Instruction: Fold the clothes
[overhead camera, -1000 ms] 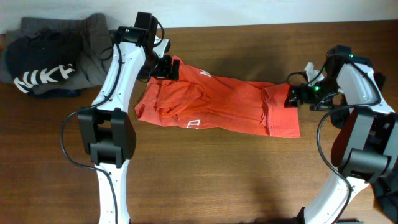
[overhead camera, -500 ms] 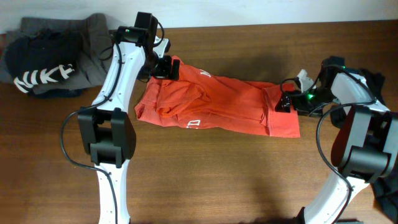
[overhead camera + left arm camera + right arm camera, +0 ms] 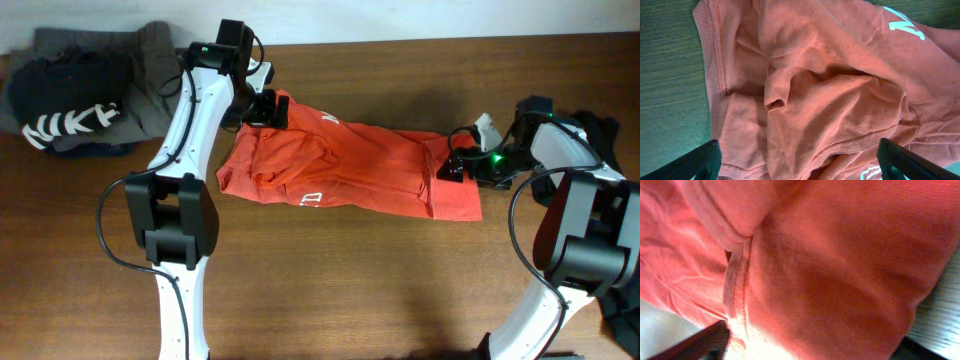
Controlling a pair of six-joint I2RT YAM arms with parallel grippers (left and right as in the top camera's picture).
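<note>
Right claw point(image 3: 451, 168) has slid left onto shirt point(image 3: 350, 165) edge, spread; left claw point(image 3: 266, 108) spread over far end

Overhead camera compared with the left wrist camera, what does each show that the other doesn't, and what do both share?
Only overhead: both arms, the right gripper at the orange shirt's right end, and a dark clothes pile in the picture's top left corner. Only left wrist: the shirt's ribbed edge and deep creases up close, between the left gripper's wide-apart fingertips. Both: the crumpled shirt, its white lettering and the wooden table.
</note>
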